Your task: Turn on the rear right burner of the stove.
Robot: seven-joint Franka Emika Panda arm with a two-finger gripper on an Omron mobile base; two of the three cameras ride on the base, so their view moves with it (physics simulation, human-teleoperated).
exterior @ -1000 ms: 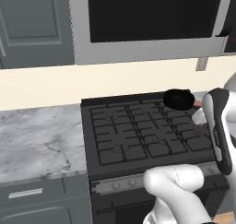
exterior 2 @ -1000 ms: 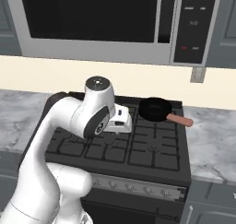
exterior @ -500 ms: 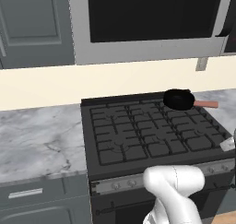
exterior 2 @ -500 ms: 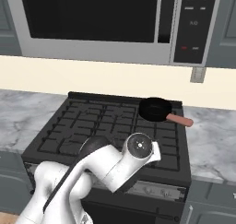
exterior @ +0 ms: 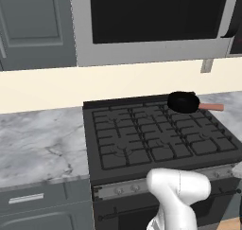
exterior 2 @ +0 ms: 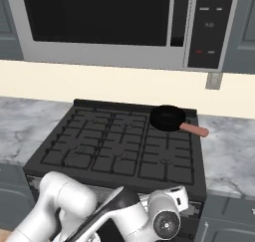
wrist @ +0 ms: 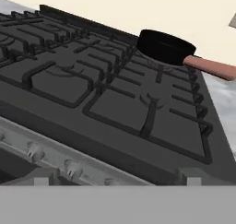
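Rear right burner (exterior 2: 172, 120), a round black head under cast-iron grating, sits at the wide black gas stove's (exterior 2: 114, 146) back right corner beneath a small black frying pan (exterior 2: 168, 117). Grey front knobs (wrist: 73, 168) lie just ahead of the fingers; their opening I cannot tell.

The frying pan (exterior 2: 168, 118) covers the rear right burner (exterior 2: 175, 132); the arm (exterior: 177, 191) hides some knobs (exterior: 124, 190).
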